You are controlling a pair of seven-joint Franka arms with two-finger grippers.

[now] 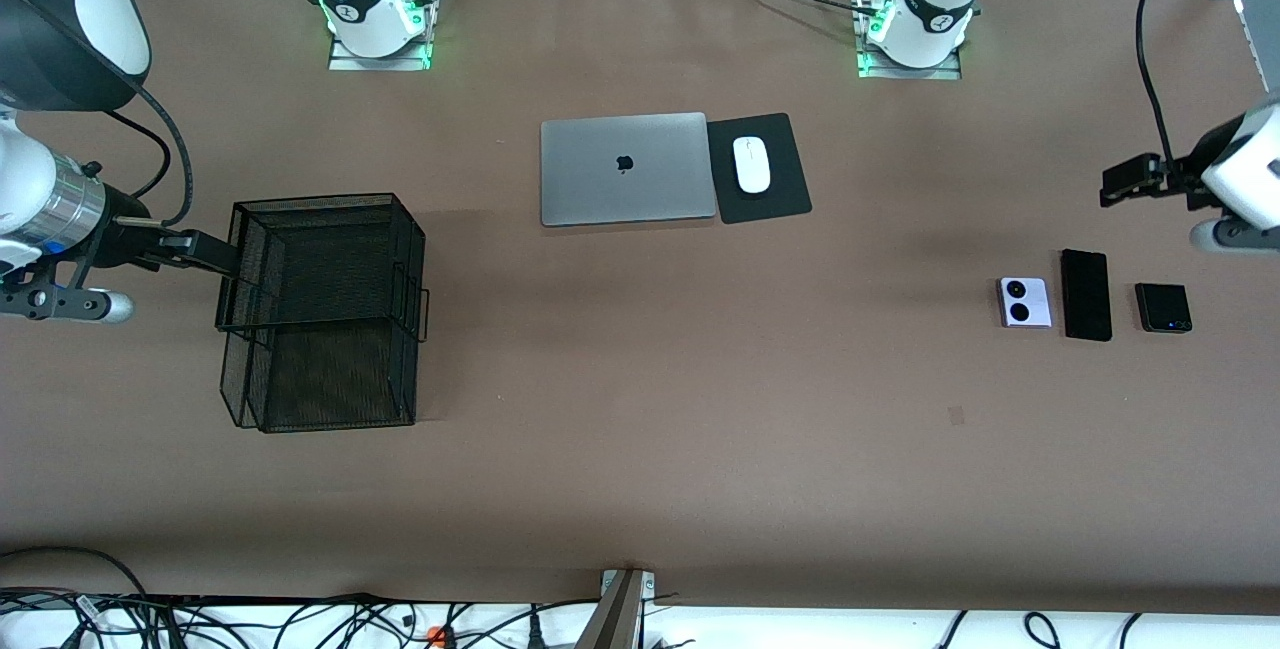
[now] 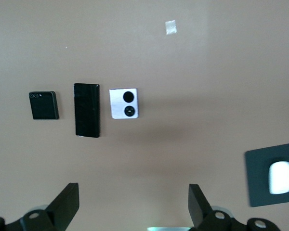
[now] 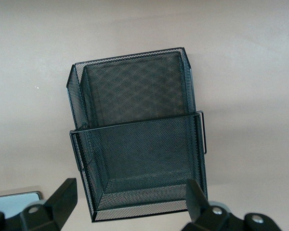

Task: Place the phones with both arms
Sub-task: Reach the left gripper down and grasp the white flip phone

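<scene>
Three phones lie in a row on the brown table toward the left arm's end: a small lilac-white one (image 1: 1025, 302) with two black circles, a long black slab (image 1: 1086, 294) and a small squarish black one (image 1: 1163, 307). The left wrist view shows them too: lilac (image 2: 124, 103), slab (image 2: 87, 109), small black (image 2: 43, 105). My left gripper (image 1: 1115, 184) is up over bare table beside the row, open and empty (image 2: 133, 204). My right gripper (image 1: 215, 254) is open and empty over the rim of a black mesh basket (image 1: 320, 201), which fills the right wrist view (image 3: 135, 122).
A closed grey laptop (image 1: 628, 169) lies mid-table near the arm bases. Beside it, a white mouse (image 1: 751, 164) rests on a black pad (image 1: 775, 204). The mouse also shows in the left wrist view (image 2: 282, 177). Cables run along the table edge nearest the front camera.
</scene>
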